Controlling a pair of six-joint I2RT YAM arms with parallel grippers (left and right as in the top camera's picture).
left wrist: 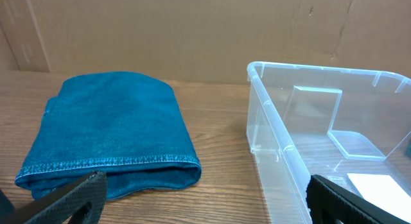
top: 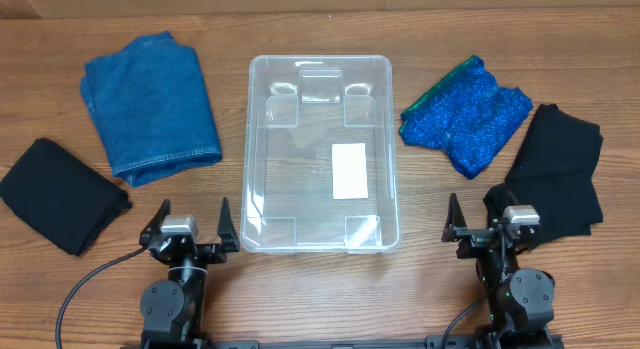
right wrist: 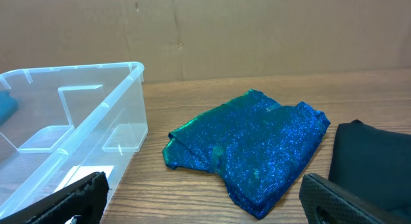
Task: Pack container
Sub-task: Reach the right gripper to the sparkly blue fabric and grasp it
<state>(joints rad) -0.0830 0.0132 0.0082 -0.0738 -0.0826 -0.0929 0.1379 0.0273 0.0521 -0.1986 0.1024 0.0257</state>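
The clear plastic container (top: 262, 139) stands empty at the table's middle, a white label (top: 349, 171) on its bottom. It also shows in the left wrist view (left wrist: 270, 131) and the right wrist view (right wrist: 122, 115). A folded blue denim cloth (top: 150, 104) lies left of it, also in the left wrist view (left wrist: 109, 131). A sparkly blue-green cloth (top: 465, 114) lies right of it, also in the right wrist view (right wrist: 257, 144). My left gripper (top: 190, 229) is open and empty by the container's near left corner. My right gripper (top: 485, 224) is open and empty at the near right.
A black folded cloth (top: 60, 194) lies at the far left. Another black cloth (top: 560, 169) lies at the far right, beside my right gripper, and shows in the right wrist view (right wrist: 372, 163). A cardboard wall (left wrist: 192, 31) stands behind the table.
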